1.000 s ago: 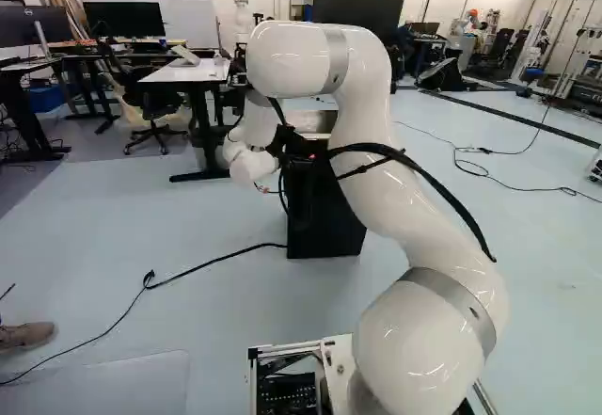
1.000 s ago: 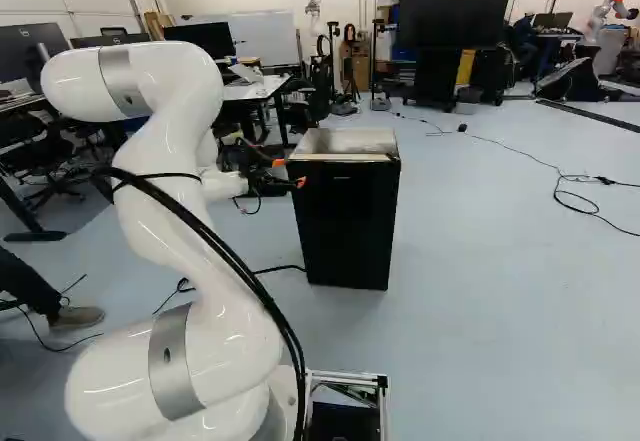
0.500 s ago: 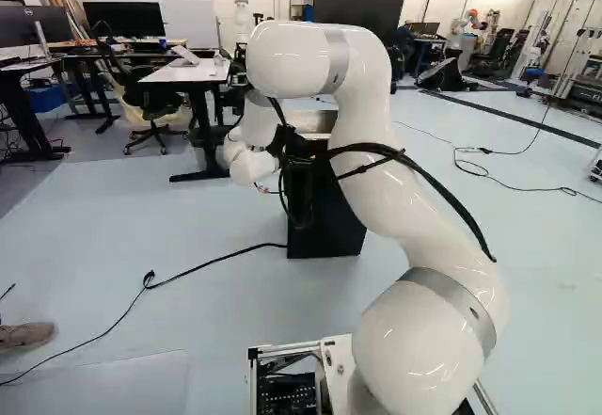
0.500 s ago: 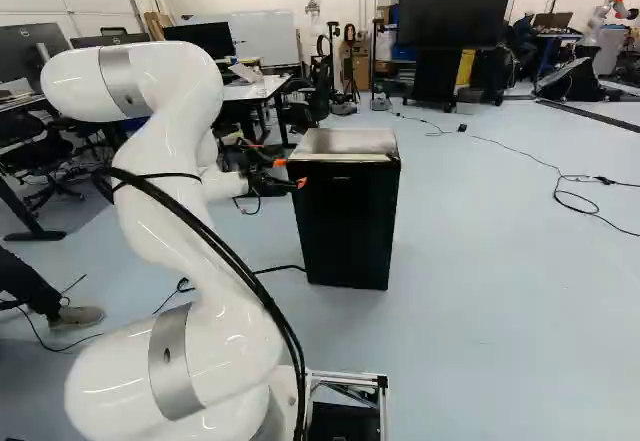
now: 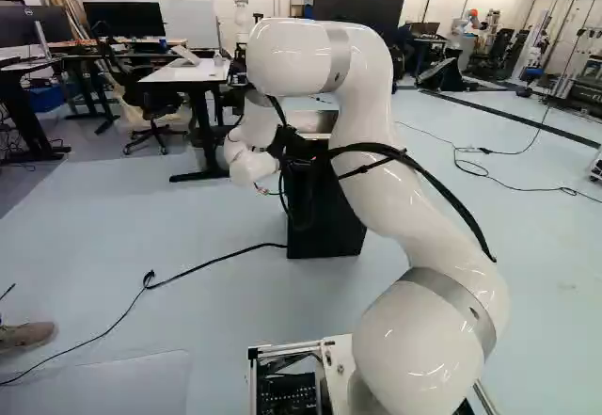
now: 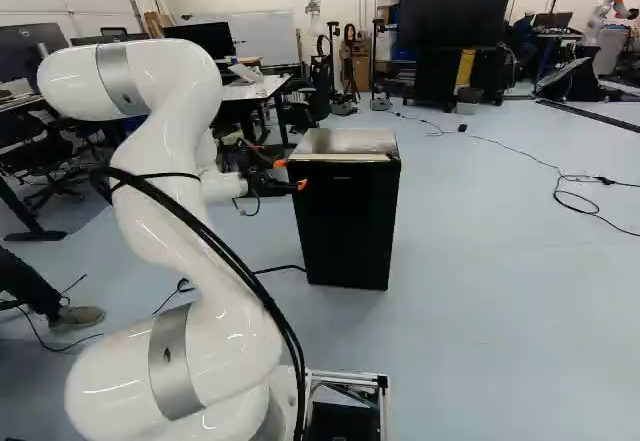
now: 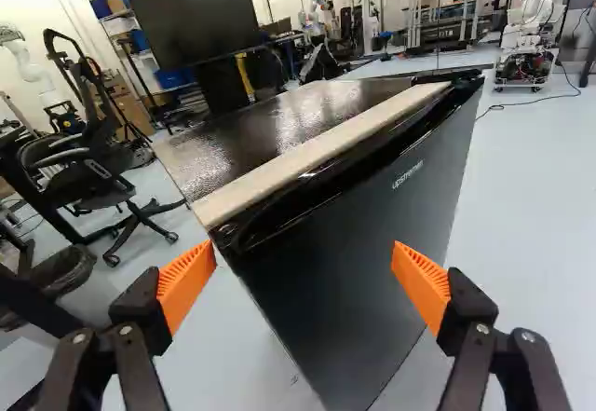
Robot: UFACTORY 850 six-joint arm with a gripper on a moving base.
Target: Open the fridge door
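Pale blue floor (image 6: 500, 291) spreads around the fridge and past it. The white arm (image 6: 170, 141) rises from its joint and bends over toward the fridge, black hoses (image 6: 235, 256) running along it. Beyond, at the upper left of the left base view, is a desk (image 5: 188, 73); a big dark screen (image 6: 455, 21) stands at the back. The fridge (image 6: 345, 221) is upright on the floor, ahead of the base, just right of the arm's far end in the right base view. Its dark door (image 7: 372, 234) looks closed, and a pale strip (image 7: 317, 155) lies along the top's front edge. The gripper (image 6: 290, 173) is by the fridge's upper left corner, fingers wide apart with nothing clamped. Whether either orange pad (image 7: 421, 285) touches the fridge, I can't tell.
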